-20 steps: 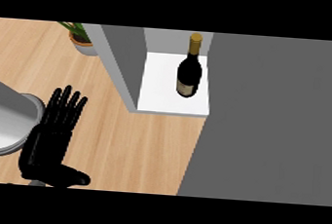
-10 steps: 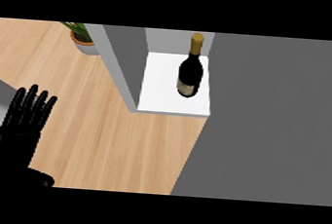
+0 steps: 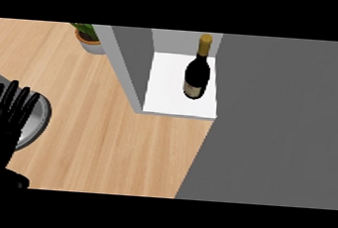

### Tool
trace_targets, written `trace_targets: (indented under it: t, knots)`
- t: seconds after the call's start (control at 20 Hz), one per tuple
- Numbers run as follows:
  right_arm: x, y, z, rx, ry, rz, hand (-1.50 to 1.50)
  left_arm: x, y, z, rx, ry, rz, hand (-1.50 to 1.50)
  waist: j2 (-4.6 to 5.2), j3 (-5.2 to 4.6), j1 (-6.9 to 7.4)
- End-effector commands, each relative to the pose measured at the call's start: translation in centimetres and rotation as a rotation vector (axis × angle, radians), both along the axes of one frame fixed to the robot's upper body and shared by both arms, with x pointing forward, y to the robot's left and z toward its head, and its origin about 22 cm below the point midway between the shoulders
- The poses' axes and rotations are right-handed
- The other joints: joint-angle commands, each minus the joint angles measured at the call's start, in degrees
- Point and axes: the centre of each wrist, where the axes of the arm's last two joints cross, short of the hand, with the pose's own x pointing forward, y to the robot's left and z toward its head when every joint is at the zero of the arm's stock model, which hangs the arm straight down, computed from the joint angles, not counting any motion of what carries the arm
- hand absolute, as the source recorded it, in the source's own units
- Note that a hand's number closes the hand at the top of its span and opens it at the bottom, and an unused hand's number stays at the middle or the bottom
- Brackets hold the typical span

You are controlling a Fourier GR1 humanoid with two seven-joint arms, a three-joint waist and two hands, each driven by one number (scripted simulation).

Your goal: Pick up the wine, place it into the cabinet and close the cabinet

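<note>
Wooden floor (image 3: 119, 142) beside cabinet wall (image 3: 128, 63)

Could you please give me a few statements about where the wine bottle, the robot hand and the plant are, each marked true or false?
1. The wine bottle stands on the white shelf inside the cabinet. True.
2. The left robot hand is curled round the bottle. False: its fingers are straight and it is far from the bottle, at the view's left edge.
3. A potted plant sits on the wooden floor to the left of the cabinet. True.
4. The bottle lies on its side on the floor. False: it is upright in the cabinet.
5. The right robot hand is touching the cabinet. False: it is not in view.
</note>
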Motion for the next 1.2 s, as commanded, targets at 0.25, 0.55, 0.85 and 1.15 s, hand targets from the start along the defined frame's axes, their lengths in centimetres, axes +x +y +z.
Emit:
trace_targets:
  t: [0.25, 0.55, 0.85, 1.15]
  knots:
    - [0.0, 3.6, 2.6, 0.173, 0.033, 0.150, 1.50, 1.1, 0.8, 1.4, 0.004, -0.018, -0.013, -1.50, 0.20, -0.13, 1.53]
    - [3.5, 6.9, 3.2, 0.162, 0.034, 0.136, 1.50, 0.3, 2.7, 0.4, 0.023, -0.001, -0.026, -1.50, 0.19, -0.23, 2.57]
    - [6.5, 14.7, 6.0, 0.149, 0.006, 0.128, 1.50, 0.7, 3.0, 1.1, 0.009, 0.001, -0.014, -1.50, -0.24, -0.02, 1.10]
    - [12.8, 18.6, 9.2, 0.161, 0.039, 0.040, 1.50, 0.5, 4.2, 1.5, 0.017, 0.008, 0.005, -1.50, 0.10, 0.19, 0.88]
